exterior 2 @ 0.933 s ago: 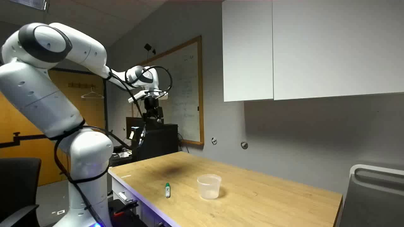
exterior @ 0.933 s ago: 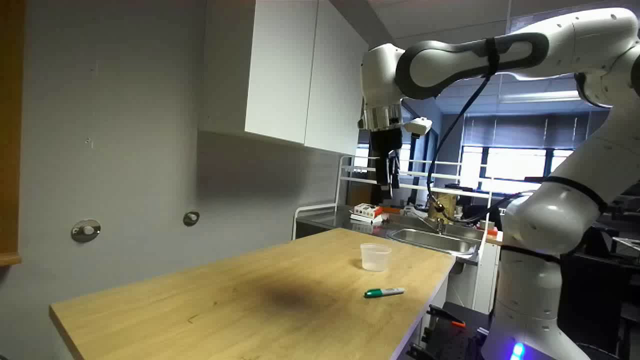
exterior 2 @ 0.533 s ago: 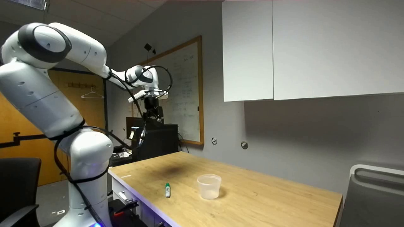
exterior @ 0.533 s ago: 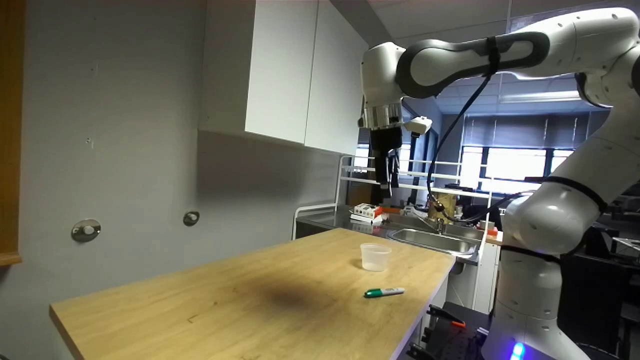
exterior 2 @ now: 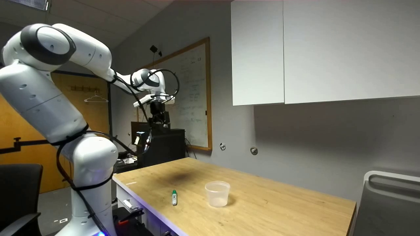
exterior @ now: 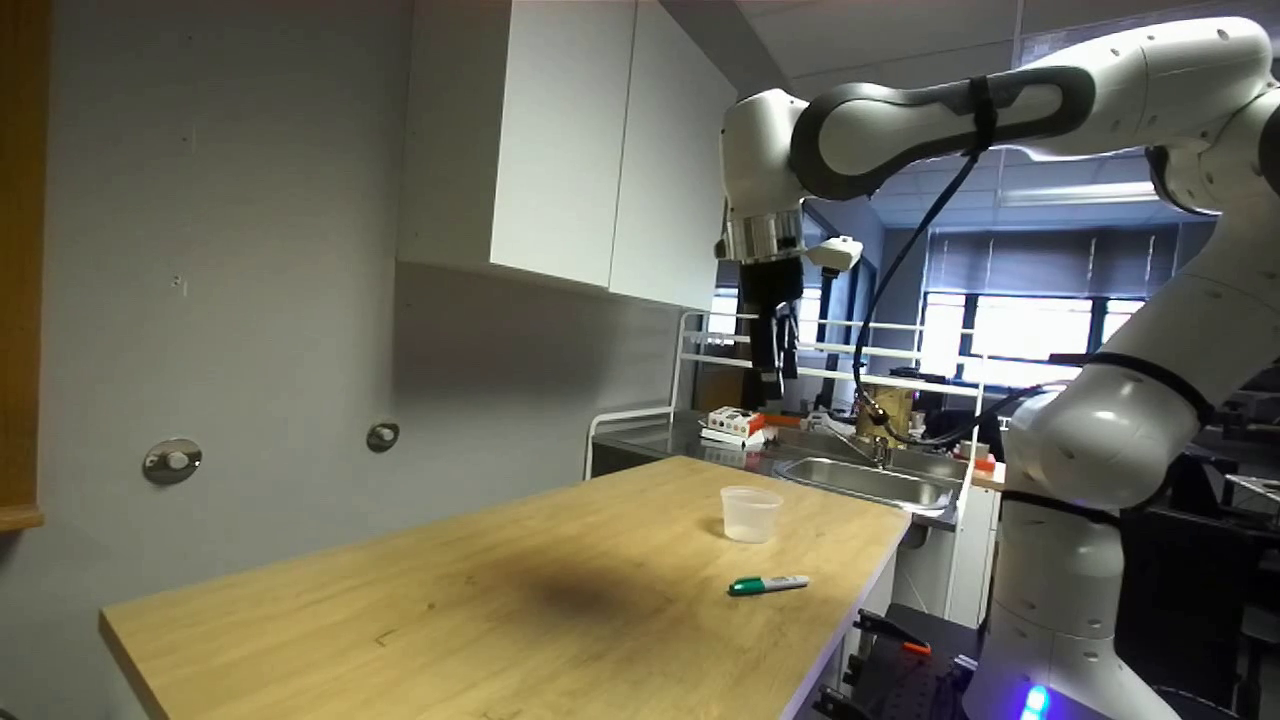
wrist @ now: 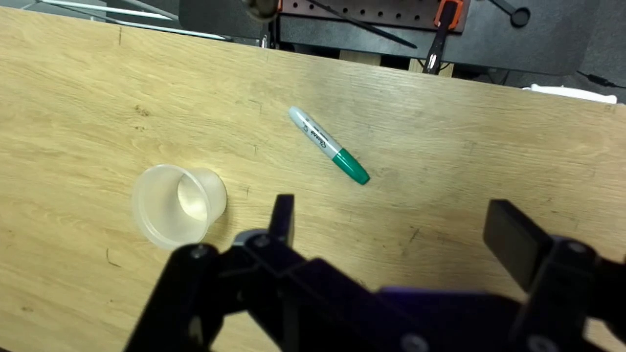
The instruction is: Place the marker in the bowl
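While the gripper [wrist: 395,220] hangs high above the wooden table [wrist: 489,146] with its jaws standing wide apart, the green-capped marker [wrist: 328,145] lies on the tabletop well below, just beyond the jaws' gap in the wrist view and near the upright translucent bowl [wrist: 164,210].

- Slim, grey-and-green plastic marker [wrist: 328,145] lies on pale wooden tabletop [wrist: 440,146].
- Round translucent plastic bowl [wrist: 177,207] stands near it.
- Black two-fingered gripper [wrist: 396,225] gapes wide.
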`<action>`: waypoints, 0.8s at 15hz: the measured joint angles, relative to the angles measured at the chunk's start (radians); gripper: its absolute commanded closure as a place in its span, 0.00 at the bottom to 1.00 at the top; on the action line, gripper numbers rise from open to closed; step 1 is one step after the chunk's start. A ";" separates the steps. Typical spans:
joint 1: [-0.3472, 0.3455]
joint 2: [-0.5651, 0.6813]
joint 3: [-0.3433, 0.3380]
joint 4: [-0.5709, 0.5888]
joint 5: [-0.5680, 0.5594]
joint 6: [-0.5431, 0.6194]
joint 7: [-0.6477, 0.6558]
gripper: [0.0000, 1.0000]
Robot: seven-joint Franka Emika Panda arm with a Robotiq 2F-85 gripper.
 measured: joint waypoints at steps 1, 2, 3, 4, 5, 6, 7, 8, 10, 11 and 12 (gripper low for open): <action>0.002 0.007 -0.005 -0.002 0.000 0.006 -0.004 0.00; 0.003 0.017 -0.013 -0.003 0.000 0.014 -0.007 0.00; 0.004 0.028 -0.023 -0.004 0.000 0.024 -0.014 0.00; 0.004 0.040 -0.037 -0.007 0.000 0.039 -0.027 0.00; 0.005 0.054 -0.053 -0.012 0.000 0.059 -0.050 0.00; 0.005 0.066 -0.072 -0.019 0.001 0.081 -0.077 0.00; 0.006 0.079 -0.092 -0.028 0.001 0.106 -0.108 0.00; 0.007 0.092 -0.112 -0.037 0.002 0.130 -0.141 0.00; 0.008 0.118 -0.153 -0.061 0.004 0.174 -0.212 0.00; 0.008 0.131 -0.174 -0.075 0.005 0.192 -0.251 0.00; 0.008 0.145 -0.197 -0.089 0.006 0.208 -0.291 0.00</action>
